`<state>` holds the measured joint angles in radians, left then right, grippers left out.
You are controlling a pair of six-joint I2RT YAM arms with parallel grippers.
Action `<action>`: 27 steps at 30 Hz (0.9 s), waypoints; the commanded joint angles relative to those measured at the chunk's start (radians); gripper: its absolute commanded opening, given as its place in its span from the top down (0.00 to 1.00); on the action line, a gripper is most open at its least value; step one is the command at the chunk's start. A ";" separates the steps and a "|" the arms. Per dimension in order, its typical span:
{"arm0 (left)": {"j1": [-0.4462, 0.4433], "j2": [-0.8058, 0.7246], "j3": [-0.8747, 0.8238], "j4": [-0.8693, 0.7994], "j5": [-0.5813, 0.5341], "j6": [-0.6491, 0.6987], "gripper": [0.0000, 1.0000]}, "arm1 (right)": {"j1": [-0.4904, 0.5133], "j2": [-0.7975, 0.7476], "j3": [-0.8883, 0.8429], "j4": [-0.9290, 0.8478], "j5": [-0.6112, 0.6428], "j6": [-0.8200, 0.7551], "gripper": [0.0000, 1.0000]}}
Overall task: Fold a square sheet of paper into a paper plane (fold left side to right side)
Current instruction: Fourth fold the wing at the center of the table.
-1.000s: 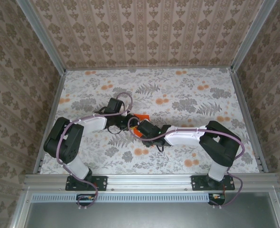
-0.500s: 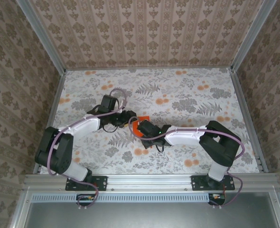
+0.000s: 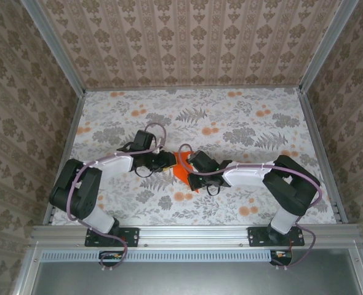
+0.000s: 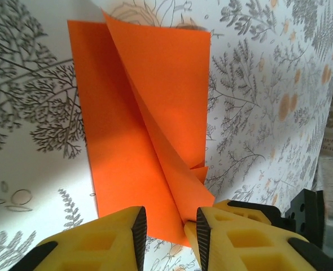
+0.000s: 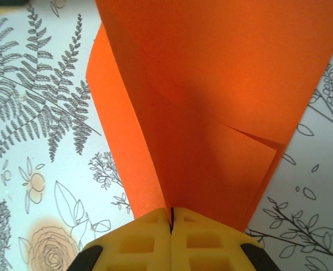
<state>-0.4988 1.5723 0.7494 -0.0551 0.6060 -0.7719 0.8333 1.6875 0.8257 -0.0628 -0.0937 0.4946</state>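
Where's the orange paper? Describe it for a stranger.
Look at the flowered table's middle. The square sheet of paper sits there, creased, pinched by the right gripper. It is solid bright orange, unlike the pale printed flowers.

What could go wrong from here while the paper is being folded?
1. The right end effector is shut on the paper at one edge; a pull might tear it or let it slip out.
2. The upper flap stands curved, not flat; pressing now could set a crooked crease.
3. The left end effector is open above the paper with nothing between its fingers; closing there may crumple it.
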 commanded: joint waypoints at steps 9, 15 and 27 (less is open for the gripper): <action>-0.041 0.105 0.071 0.055 0.026 -0.021 0.61 | -0.039 -0.026 -0.045 0.083 -0.117 0.054 0.95; -0.051 0.151 0.091 0.060 0.026 -0.023 0.60 | -0.048 -0.024 -0.057 0.101 -0.129 0.067 0.94; -0.055 0.211 0.103 0.048 0.008 -0.031 0.55 | -0.071 -0.002 -0.070 0.145 -0.185 0.096 0.92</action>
<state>-0.5446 1.7554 0.8314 -0.0010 0.6205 -0.7902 0.7700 1.6855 0.7643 0.0597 -0.2455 0.5758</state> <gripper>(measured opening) 0.450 0.076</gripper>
